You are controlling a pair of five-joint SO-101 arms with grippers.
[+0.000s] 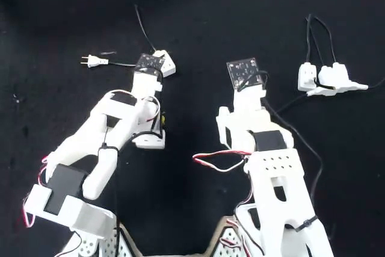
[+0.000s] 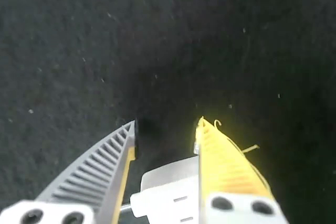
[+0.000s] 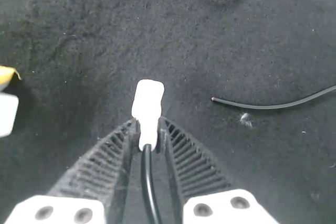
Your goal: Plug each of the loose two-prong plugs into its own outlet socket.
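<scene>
In the high view, the left camera board (image 1: 150, 63) at 11 o'clock covers part of the white outlet block (image 1: 169, 64); the left wrist view cuts that block off at its edge. The right wrist, below the camera board (image 1: 243, 71) at 2 o'clock, hides the right gripper (image 3: 148, 124) and its plug (image 3: 147, 98), whose prongs cannot be made out. The left arm (image 1: 90, 148) and right arm (image 1: 277, 173) run off the edge at 6 o'clock.
</scene>
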